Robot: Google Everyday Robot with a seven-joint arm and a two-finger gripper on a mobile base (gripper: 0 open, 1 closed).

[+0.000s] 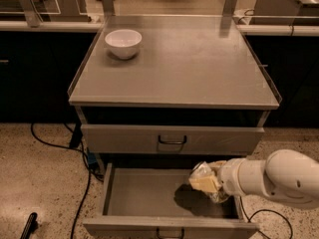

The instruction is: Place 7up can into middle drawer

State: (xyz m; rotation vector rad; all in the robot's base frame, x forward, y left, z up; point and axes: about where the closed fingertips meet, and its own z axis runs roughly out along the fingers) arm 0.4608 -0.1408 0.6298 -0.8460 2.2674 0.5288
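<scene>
Hovering over the open middle drawer (144,195), the gripper (206,179) seemingly has its fingers (203,185) clamped round the 7up can (201,170)

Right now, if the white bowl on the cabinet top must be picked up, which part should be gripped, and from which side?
Its rim, from above: the white bowl stands upright, mouth open, and its rounded wall looks too wide to span. The gripper, shut on the 7up can, is low over the open middle drawer.
</scene>
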